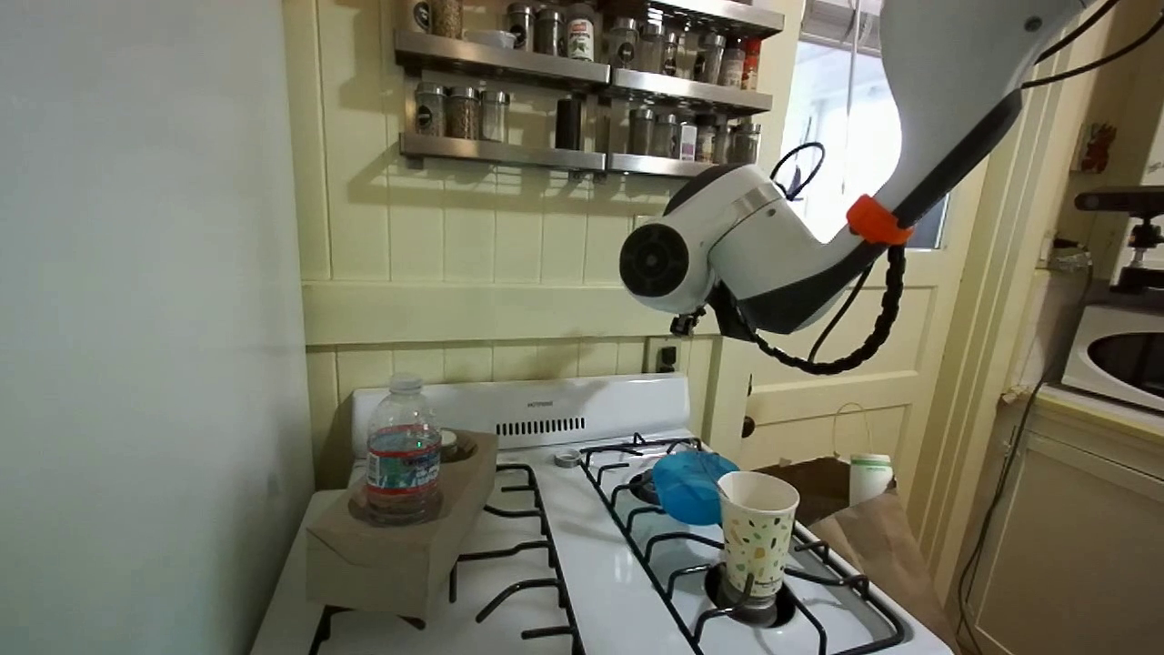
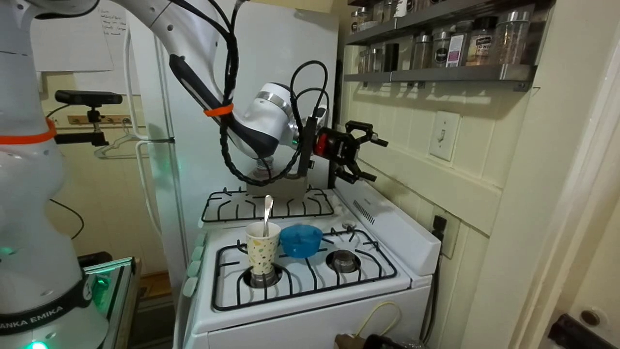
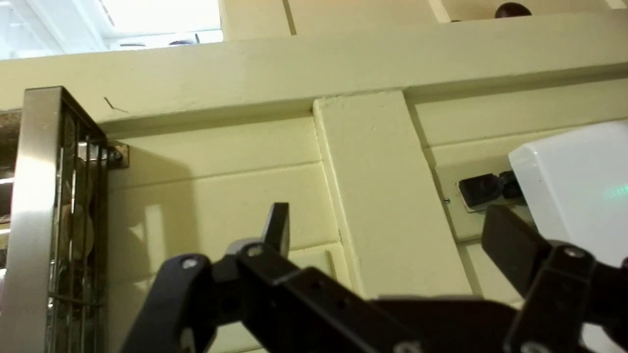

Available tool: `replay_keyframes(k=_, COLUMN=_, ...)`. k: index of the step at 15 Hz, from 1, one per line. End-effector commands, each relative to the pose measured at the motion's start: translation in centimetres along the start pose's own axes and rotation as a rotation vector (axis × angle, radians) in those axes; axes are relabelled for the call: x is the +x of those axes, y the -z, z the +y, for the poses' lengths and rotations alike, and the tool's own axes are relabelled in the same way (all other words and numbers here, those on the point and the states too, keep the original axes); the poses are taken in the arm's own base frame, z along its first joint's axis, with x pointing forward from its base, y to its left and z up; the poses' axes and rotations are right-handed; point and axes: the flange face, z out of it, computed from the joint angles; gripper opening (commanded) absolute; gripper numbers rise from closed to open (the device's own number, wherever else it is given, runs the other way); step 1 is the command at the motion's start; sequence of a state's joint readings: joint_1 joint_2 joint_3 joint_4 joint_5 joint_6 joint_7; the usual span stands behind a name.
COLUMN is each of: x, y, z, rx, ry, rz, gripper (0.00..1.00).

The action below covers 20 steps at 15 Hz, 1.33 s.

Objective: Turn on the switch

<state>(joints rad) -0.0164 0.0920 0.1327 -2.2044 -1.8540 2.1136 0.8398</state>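
Note:
The switch (image 2: 444,135) is a small white upright wall plate with a little toggle in its middle. It is on the cream wall, above the wooden rail, in an exterior view. My black gripper (image 2: 377,160) is open and empty, left of the switch in that view and apart from it, above the stove's back. In the wrist view the two fingers (image 3: 387,225) are spread wide with only wall between them. A corner of a raised plate (image 3: 316,261), seemingly the switch, shows beside the left finger; the rest is hidden behind the gripper.
Metal spice shelves (image 2: 465,73) jut from the wall above; their end shows in the wrist view (image 3: 39,196). Below is the white stove (image 2: 402,228), with a paper cup (image 2: 261,247), blue bowl (image 2: 301,241) and bottle on a box (image 1: 403,464). A black plug (image 2: 439,225) sits in a low outlet.

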Motion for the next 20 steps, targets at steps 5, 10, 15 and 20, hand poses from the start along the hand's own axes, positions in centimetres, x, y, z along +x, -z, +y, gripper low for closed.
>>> replay_keyframes(k=5, x=3.3, y=-0.4, z=-0.2, rx=-0.287, ry=0.190, rz=0.085, gripper=1.00)
replay_keyframes(k=10, x=2.9, y=-0.2, z=0.2, rx=-0.254, ry=0.168, rz=0.070, gripper=1.00)
replay_keyframes(k=15, x=5.4, y=0.2, z=0.5, rx=-0.503, ry=0.081, rz=-0.015, gripper=1.00)
replay_keyframes(k=20, x=7.6, y=0.0, z=-2.2, rx=-0.547, ry=-0.014, rz=-0.090, gripper=1.00)
